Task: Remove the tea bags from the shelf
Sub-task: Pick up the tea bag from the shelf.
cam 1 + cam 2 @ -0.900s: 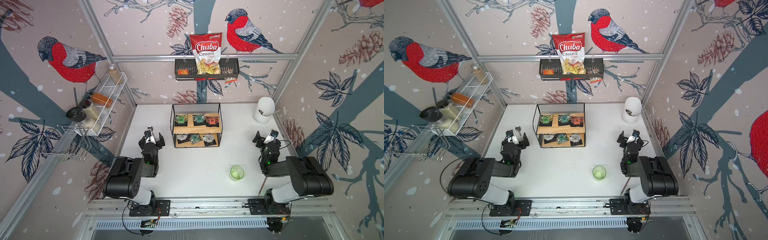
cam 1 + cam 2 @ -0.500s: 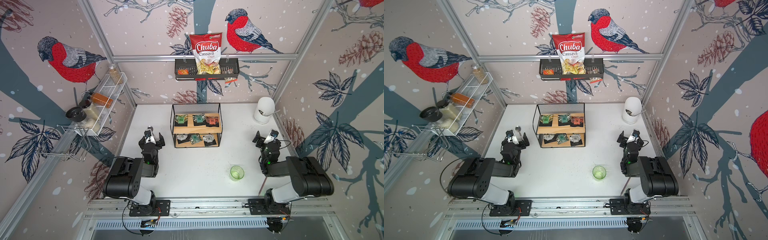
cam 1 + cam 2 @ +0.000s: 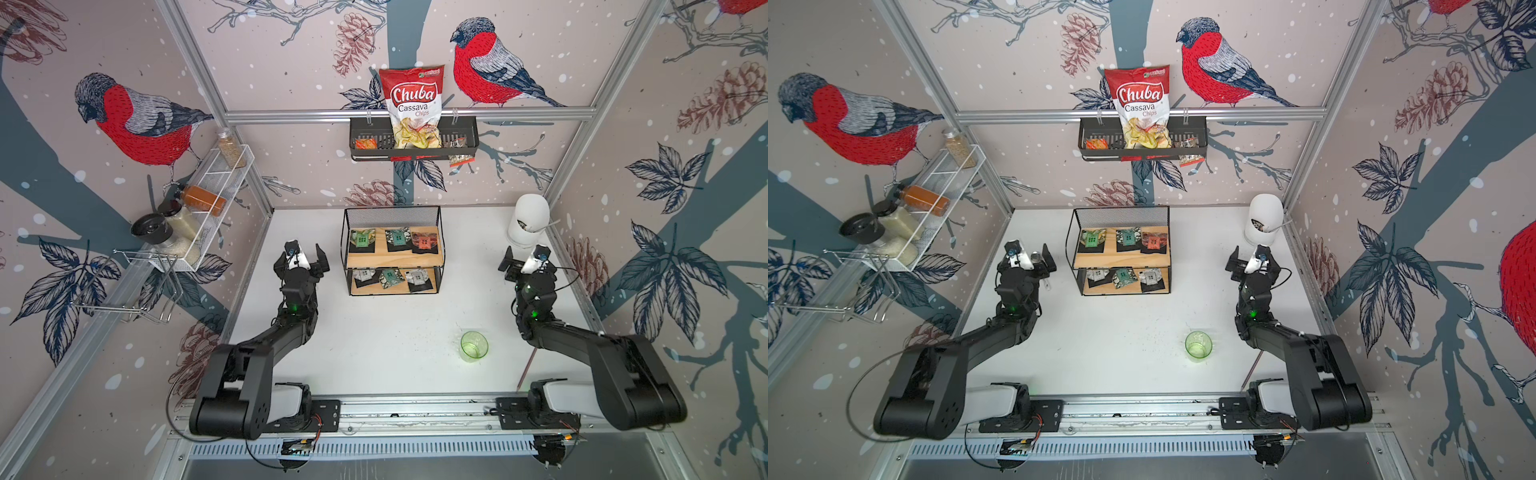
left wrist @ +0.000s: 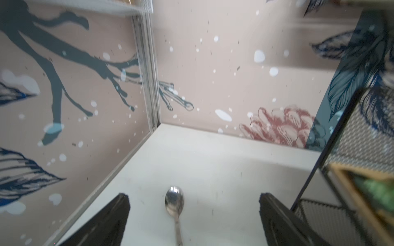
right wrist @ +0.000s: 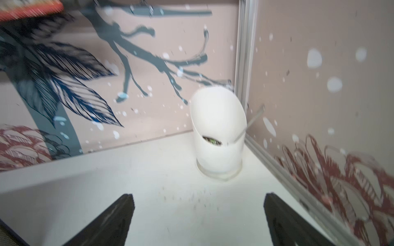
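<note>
Tea bags [image 3: 392, 257], all 6, lie on the shelf [image 3: 394, 259] mid-frame; nothing removed. Left gripper [image 3: 302, 258] and right gripper [image 3: 524, 260], jaws apart, empty, must reach in.

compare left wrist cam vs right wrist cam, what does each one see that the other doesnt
Only the left wrist view shows a metal spoon lying on the table between the open left tool, plus one end of the shelf with something green and blurred on its board.

Only the right wrist view shows the white container in the corner with a thin stick leaning out, ahead of the open right tool.

Both show the white table, patterned walls and empty jaws.
</note>
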`<state>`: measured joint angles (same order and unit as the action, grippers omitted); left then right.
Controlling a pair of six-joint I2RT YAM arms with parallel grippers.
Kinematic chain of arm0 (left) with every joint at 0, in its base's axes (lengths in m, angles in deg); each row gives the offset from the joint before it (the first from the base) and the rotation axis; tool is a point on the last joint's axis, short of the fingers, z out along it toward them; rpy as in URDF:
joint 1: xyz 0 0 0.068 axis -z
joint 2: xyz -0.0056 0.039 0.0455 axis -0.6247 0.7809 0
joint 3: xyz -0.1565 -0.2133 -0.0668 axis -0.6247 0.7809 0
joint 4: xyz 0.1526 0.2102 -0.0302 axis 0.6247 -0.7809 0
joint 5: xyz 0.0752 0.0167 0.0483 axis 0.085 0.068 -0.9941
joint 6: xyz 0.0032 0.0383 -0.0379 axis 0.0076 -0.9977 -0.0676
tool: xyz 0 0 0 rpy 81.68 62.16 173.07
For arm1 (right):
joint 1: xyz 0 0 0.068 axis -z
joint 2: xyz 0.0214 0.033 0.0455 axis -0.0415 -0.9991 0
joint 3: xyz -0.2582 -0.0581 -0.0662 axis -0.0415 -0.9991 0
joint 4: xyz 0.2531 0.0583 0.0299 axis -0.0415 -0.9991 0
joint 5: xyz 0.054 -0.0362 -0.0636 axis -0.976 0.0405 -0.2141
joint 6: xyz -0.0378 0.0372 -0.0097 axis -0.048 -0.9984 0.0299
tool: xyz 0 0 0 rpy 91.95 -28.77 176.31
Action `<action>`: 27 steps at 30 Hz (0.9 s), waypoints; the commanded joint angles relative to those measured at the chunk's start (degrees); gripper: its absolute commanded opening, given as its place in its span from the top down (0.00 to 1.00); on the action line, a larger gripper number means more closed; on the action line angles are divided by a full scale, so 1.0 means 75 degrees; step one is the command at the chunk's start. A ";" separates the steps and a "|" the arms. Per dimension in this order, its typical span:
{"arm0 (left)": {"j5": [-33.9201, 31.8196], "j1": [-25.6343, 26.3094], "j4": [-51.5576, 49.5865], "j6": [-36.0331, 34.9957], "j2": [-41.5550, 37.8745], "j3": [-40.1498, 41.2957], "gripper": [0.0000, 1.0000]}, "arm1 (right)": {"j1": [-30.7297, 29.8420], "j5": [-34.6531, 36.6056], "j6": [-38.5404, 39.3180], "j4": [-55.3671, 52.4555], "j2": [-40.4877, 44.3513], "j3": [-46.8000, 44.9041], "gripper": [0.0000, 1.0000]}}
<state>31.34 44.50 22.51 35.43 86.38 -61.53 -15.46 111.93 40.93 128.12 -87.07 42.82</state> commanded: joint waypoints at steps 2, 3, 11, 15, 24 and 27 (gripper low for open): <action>-0.0867 0.0594 -0.2230 -0.0455 -0.1079 -0.1161 0.01 | -0.0931 0.1016 0.0857 -0.2094 0.1321 0.1585 0.00; -0.0991 0.0695 -0.2962 -0.0230 -0.1376 -0.1652 0.01 | -0.1035 0.1020 0.0398 -0.3048 0.1583 0.2341 0.00; 0.2716 -0.0424 -0.6654 0.3020 -0.1943 -0.3838 0.01 | 0.0793 -0.2873 -0.4535 -0.6322 0.2799 0.3989 0.00; 0.3478 -0.0678 -0.8676 0.2349 -0.1596 -0.5344 0.02 | 0.0304 -0.2003 -0.4352 -0.8033 0.2776 0.4995 0.00; 0.3742 -0.0680 -0.8935 0.3229 -0.2024 -0.5361 0.02 | -0.3132 0.0954 -0.4189 -1.0767 0.1055 0.7445 0.05; 0.3985 -0.0533 -0.9096 0.3810 -0.1710 -0.5542 0.02 | -0.4186 0.1798 -0.4385 -1.2064 -0.0337 0.8862 0.10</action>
<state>56.87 39.65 -44.11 58.76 72.74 -102.25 -42.58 115.47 9.54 49.06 -83.92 103.30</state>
